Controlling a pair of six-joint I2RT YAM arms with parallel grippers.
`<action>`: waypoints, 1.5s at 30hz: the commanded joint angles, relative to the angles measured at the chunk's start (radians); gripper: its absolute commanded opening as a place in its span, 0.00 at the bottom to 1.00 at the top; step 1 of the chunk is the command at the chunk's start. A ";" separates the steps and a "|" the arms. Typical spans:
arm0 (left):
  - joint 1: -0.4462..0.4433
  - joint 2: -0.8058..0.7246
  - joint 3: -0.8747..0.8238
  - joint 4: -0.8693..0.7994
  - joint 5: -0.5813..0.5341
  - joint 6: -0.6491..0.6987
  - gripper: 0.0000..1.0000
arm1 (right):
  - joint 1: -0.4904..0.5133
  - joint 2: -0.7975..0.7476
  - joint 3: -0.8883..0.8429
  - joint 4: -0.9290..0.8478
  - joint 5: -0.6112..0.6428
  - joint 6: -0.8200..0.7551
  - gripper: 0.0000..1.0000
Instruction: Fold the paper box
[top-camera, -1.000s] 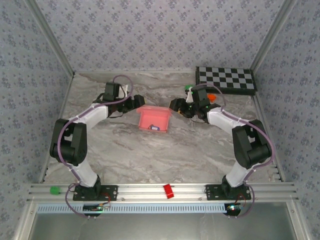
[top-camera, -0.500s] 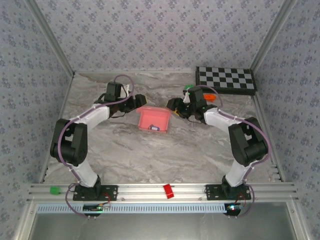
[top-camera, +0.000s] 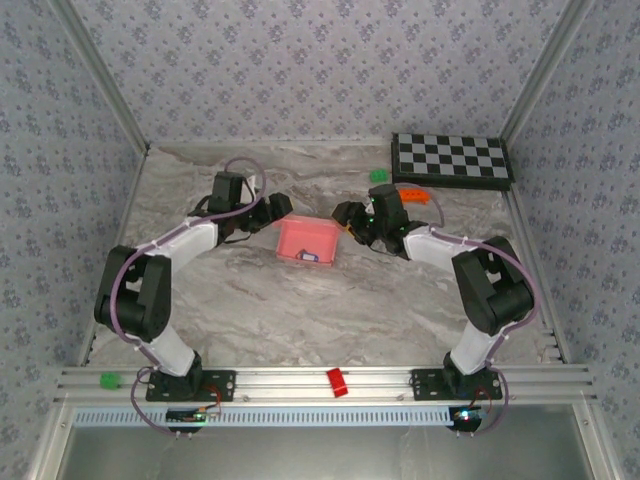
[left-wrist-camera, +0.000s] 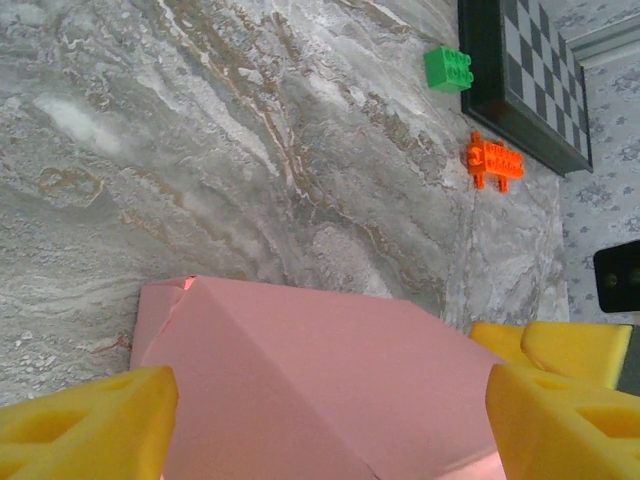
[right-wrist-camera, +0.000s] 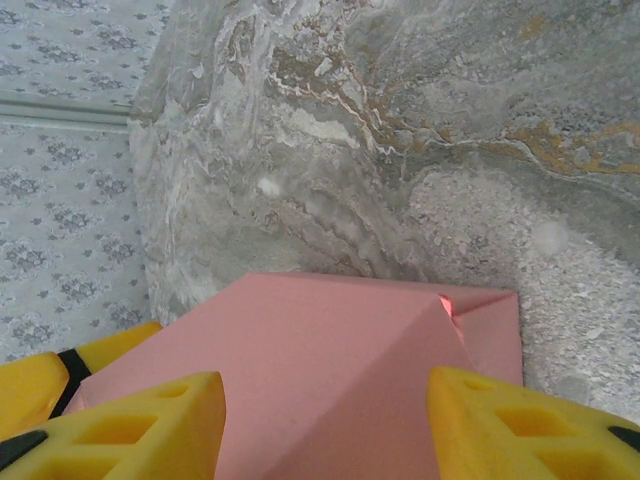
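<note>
**A:** Where is the paper box sitting right now?

**B:** The pink thin-card paper box (top-camera: 308, 240) is lying on the grey marbled bench (top-camera: 250, 300), roughly mid-bench, between the two arms. From above it's reading as a shallow open tray, not closed up

**A:** Left hand?

**B:** The left hand (top-camera: 277, 207) is hovering at the box's far-left corner. Its yellow fingers (left-wrist-camera: 90, 425) are standing spread wide, released, with pink card filling the gap between them. Can't tell whether the pads are touching the card

**A:** And the right?

**B:** Mirrored. The right hand (top-camera: 346, 214) is sitting at the far-right corner, its yellow fingers (right-wrist-camera: 130, 425) splayed too, clenching nothing. Its wrist camera is showing a diagonal crease running to one corner of the card

**A:** Anything else lying around?

**B:** A black-and-white checkerboard (top-camera: 450, 158) is lying in the far-right corner of the bench. A small green block (left-wrist-camera: 448, 68) and an orange plastic toy (left-wrist-camera: 495, 160) are sitting just beside it, well apart from the box. A small red block (top-camera: 337, 381) and another green block (top-camera: 107, 379) are resting on the aluminium rail (top-camera: 300, 378) at the near edge
</note>
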 joint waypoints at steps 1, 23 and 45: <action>-0.007 -0.041 -0.010 0.036 -0.018 -0.011 0.81 | 0.007 -0.038 -0.007 0.021 0.051 0.025 0.57; 0.070 -0.296 -0.186 -0.102 -0.114 0.367 0.75 | -0.136 -0.340 -0.203 -0.202 -0.018 -0.425 0.53; 0.060 -0.103 -0.131 0.063 0.089 0.486 0.69 | 0.057 -0.222 -0.146 0.000 0.043 -0.627 0.52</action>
